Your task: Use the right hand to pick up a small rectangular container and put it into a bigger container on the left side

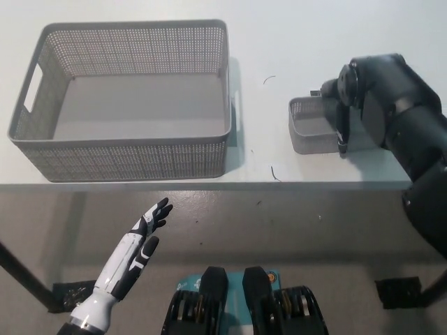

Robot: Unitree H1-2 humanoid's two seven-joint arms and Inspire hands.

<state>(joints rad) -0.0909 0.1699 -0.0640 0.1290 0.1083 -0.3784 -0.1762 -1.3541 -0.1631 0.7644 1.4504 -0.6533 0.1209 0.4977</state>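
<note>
Nearest you, your white left hand (143, 234) idles with fingers spread and empty below the table (279, 42) edge, while your black right hand (340, 115) reaches over the small container (311, 125), right of the big basket (126, 98); its grip is hidden.

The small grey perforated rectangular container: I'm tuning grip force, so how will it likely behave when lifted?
The small grey perforated rectangular container looks like thin mesh plastic and shows nothing inside, so it is probably light. Its open walls may flex if squeezed. The black right robot hand reaches over one side only, so it could tilt when raised.
</note>
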